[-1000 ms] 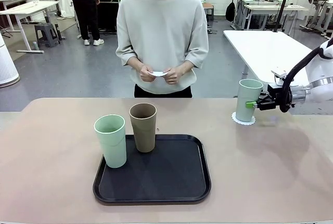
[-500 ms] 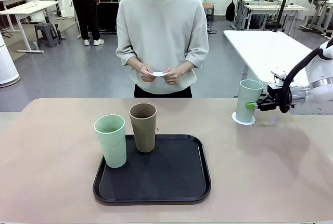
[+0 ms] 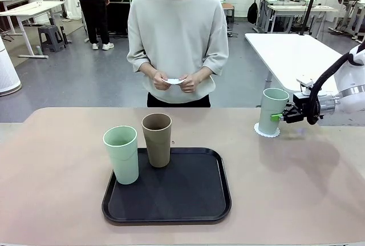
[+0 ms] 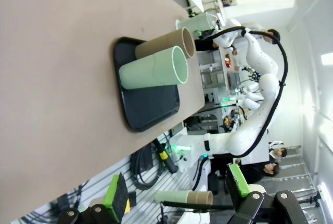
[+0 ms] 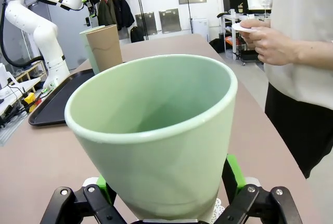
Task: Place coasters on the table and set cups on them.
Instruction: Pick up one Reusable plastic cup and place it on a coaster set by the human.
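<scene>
A pale mint green cup (image 3: 272, 110) stands upright on a white lacy coaster (image 3: 267, 133) at the far right of the beige-pink table (image 3: 57, 160). My right gripper (image 3: 278, 116) is open around this cup low down, and its green pads are on both sides of the cup (image 5: 156, 146) in the right wrist view. A second mint green cup (image 3: 121, 154) and a brown cup (image 3: 157, 140) stand upright on the black tray (image 3: 188, 200). The person's hands hold a white coaster (image 3: 174, 80) at waist height. My left gripper (image 4: 177, 193) is open with nothing between its fingers, off to the side of the tray.
The black tray (image 4: 151, 109) lies near the table's front middle. The person stands at the far edge, behind the brown cup. Bare tabletop stretches left of the tray and between the tray and the right cup. White tables stand behind on the right.
</scene>
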You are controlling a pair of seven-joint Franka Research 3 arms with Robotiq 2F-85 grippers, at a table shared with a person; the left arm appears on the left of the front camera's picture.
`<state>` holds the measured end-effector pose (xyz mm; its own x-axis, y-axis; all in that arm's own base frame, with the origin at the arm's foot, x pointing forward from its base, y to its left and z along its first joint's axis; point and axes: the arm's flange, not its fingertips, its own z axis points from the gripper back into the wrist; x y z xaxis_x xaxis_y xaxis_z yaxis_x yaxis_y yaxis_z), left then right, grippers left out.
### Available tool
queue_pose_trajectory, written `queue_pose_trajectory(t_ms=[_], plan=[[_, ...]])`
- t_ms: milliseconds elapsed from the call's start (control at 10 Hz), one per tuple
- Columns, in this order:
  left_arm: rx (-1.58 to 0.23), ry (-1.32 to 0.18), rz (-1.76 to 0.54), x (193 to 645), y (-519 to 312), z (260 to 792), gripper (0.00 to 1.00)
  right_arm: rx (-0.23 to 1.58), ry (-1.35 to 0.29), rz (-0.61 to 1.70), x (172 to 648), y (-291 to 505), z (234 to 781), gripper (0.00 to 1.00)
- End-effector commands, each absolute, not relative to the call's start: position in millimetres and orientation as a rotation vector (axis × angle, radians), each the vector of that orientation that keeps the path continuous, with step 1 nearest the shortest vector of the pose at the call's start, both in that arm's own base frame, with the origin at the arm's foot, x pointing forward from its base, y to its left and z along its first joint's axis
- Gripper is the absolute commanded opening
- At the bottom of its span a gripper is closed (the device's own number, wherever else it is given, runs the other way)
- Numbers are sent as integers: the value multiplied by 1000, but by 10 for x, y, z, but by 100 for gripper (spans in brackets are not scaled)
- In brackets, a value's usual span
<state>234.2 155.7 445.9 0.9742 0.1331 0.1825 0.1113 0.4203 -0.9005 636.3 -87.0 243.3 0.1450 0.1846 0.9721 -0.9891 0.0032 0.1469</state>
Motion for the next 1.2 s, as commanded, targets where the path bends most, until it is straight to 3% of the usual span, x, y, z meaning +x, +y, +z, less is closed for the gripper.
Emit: queue_pose_trajectory(t_ms=[0,1100], plan=[[-1142,-254,13,2340,1571,4461,100,1116,-901,1196,6421,-882,2462,100],[-1142,-254,13,2340,1571,4461,100,1041,-835,1164,6452,-1072,2526,100]])
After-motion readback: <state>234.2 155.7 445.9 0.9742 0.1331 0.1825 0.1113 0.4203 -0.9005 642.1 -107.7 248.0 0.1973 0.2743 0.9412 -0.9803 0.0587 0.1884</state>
